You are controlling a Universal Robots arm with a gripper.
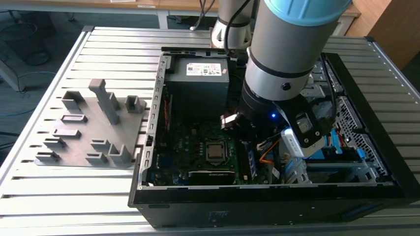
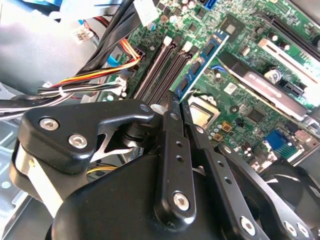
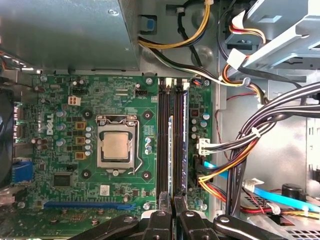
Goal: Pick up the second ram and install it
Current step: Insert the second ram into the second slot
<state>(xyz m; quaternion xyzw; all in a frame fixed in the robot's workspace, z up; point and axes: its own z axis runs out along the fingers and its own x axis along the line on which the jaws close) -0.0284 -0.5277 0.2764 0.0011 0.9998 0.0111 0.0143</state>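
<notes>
The claw [image 2: 175, 102] is clamping the second ram [image 2: 202, 62] edge-down over the motherboard's [image 3: 65, 100] memory slots [image 3: 163, 140], lining it up for seating.

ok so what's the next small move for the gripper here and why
Probably a short, gentle push straight down toward the board, with the grip shut. The gripper holds the second ram edge-on, and in both wrist views the stick runs along the black memory slots, so it looks lined up. I cannot tell whether it is already seated, hence only a small push.
</notes>
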